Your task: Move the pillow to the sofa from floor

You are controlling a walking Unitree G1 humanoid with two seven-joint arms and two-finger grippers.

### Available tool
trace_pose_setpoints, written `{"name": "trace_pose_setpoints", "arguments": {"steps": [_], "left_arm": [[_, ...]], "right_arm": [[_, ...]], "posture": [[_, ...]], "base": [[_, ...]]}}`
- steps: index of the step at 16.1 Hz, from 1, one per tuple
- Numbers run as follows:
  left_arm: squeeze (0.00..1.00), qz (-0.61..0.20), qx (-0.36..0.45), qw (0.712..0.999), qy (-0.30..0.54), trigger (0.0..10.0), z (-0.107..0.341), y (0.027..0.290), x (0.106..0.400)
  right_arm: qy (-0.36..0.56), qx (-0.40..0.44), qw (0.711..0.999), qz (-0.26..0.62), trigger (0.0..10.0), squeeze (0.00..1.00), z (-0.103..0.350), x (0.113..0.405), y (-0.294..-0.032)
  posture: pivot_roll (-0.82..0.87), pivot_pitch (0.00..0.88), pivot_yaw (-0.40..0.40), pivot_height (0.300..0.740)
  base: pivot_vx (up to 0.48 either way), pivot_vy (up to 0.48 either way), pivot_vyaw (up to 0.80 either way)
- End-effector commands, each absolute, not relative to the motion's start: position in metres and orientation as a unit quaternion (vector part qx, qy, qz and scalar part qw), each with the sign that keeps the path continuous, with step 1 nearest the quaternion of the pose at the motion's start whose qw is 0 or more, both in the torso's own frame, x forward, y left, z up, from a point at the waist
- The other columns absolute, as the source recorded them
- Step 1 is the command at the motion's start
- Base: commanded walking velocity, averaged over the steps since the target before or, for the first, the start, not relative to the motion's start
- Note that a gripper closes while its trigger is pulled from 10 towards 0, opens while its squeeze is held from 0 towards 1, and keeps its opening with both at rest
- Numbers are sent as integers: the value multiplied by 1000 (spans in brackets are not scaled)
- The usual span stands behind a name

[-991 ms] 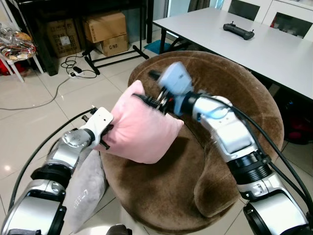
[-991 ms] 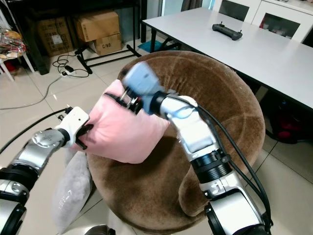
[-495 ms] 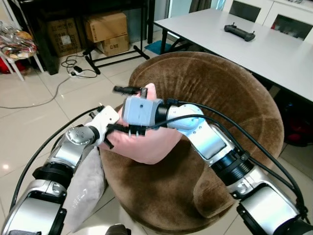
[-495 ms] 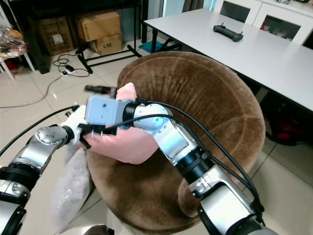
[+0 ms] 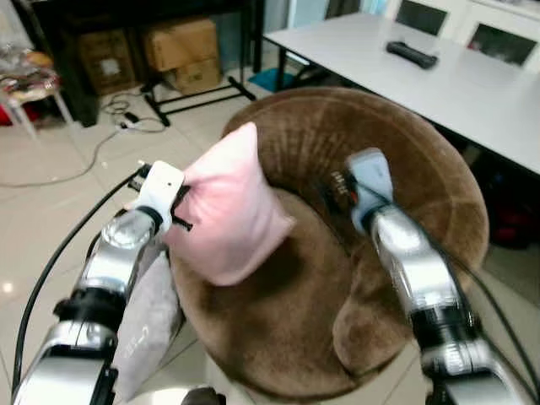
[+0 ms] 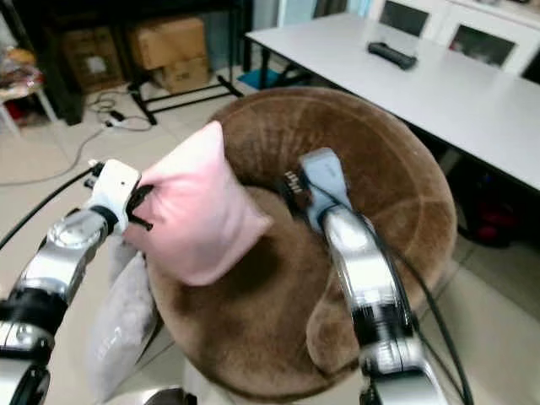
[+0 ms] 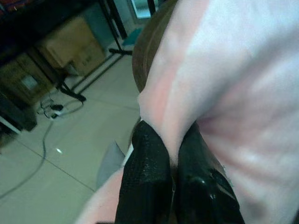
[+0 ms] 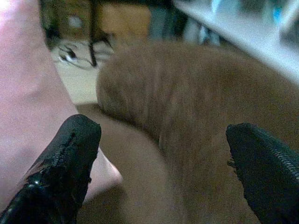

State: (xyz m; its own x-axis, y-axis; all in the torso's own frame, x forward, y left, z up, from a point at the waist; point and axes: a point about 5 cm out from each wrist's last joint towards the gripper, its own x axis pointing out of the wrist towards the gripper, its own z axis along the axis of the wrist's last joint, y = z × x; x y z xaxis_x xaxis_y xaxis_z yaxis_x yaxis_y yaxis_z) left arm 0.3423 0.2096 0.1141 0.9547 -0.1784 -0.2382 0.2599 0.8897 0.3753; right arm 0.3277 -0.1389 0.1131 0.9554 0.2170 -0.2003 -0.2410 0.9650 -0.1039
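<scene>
A pink pillow [image 5: 226, 207] hangs tilted over the left part of the round brown sofa chair [image 5: 405, 143], its lower corner down near the seat. My left gripper [image 7: 170, 175] is shut on the pillow's left edge, and pink fabric bulges between its black fingers [image 7: 145, 182]. That arm reaches in from the chair's left side [image 5: 173, 198]. My right gripper [image 8: 163, 172] is open with nothing between its fingers, just right of the pillow and facing the chair's backrest. In the head views it sits above the seat [image 5: 337, 190].
A grey pillow [image 5: 148, 321] lies on the tiled floor against the chair's left side. A white table [image 5: 456, 84] with a black remote [image 5: 413, 53] stands behind on the right. Cardboard boxes [image 5: 181, 46] and cables [image 5: 118, 126] lie at the back left.
My right gripper moved away from the pink pillow and drew back to the right, above the seat. The pillow now hangs from the left gripper, more upright.
</scene>
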Motion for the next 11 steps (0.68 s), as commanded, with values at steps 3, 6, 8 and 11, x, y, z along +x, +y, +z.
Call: {"name": "trace_pose_setpoints", "arguments": {"steps": [3,6,8,11], "left_arm": [[0,-64,169,982,54,10000,116,200,326],[0,-4,182,983,14,10000,123,207,304],[0,11,193,981,-5,10000,132,205,295],[0,24,214,976,-25,10000,145,204,293]], "right_arm": [[88,-41,993,72,10000,0,105,290,-137],[53,20,998,38,10000,0,116,273,-143],[36,37,998,43,10000,0,125,271,-142],[22,40,996,83,10000,0,137,276,-135]], "posture": [[1,0,6,740],[-3,0,6,740],[5,0,-1,740],[15,0,-8,740]], "base": [[0,0,0],[0,0,0],[0,-142,0],[0,-395,0]]}}
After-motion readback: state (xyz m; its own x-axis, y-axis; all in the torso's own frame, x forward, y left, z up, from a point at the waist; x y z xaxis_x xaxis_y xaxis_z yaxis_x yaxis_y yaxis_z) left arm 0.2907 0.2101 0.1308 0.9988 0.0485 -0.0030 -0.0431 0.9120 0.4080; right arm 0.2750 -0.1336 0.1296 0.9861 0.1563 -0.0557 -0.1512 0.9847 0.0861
